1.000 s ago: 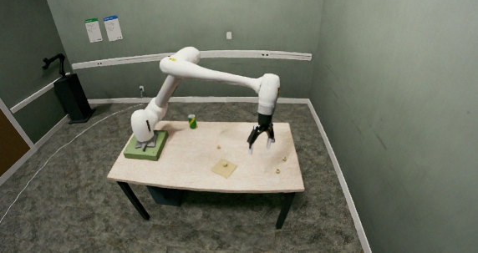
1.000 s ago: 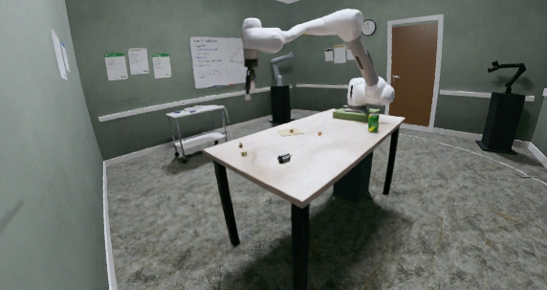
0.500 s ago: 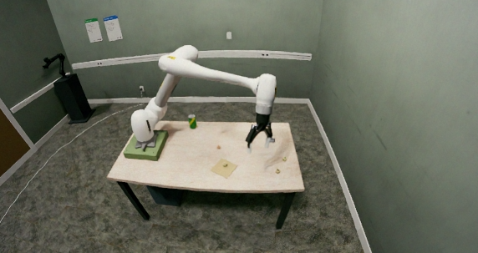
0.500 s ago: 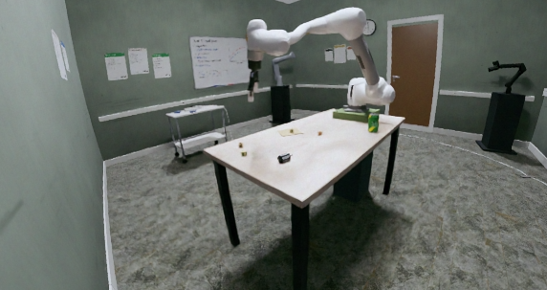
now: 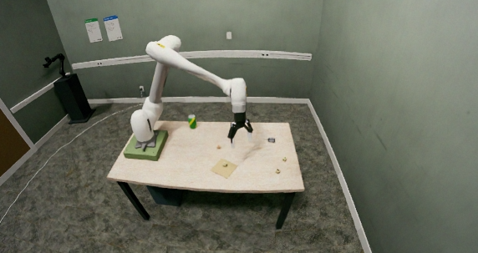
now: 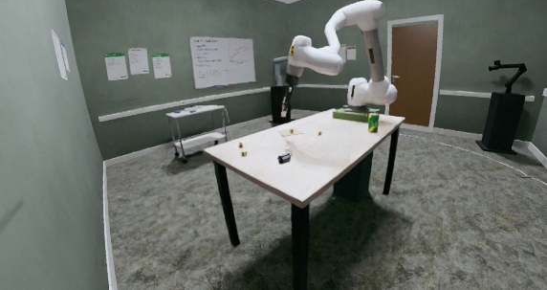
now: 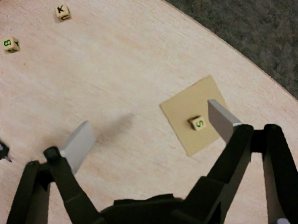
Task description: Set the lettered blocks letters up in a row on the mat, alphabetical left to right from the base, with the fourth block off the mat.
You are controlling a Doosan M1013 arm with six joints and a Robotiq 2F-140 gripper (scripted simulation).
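A block with a green S (image 7: 197, 123) (image 5: 225, 165) (image 6: 292, 131) sits on the tan mat (image 7: 175, 106) (image 5: 217, 169) (image 6: 284, 133), turned relative to its edges. A block showing a black K (image 7: 62, 12) (image 5: 277, 171) (image 6: 240, 145) and a block showing a green B (image 7: 11, 45) (image 5: 284, 159) (image 6: 244, 153) lie off the mat near the table's far end from the base. The fourth block (image 5: 219, 147) (image 6: 319, 133) lies off the mat, on its can side; its letter is unreadable. My gripper (image 5: 241, 141) (image 6: 285, 112) (image 7: 148, 120) is open and empty, above the table.
A small dark object (image 5: 272, 140) (image 6: 284, 158) (image 7: 4, 151) lies on the table beyond the gripper from the base. A green and yellow can (image 5: 192, 121) (image 6: 373, 122) stands near the table's back edge in the top view. The arm's base stands on a green block (image 5: 142, 150) (image 6: 351, 116).
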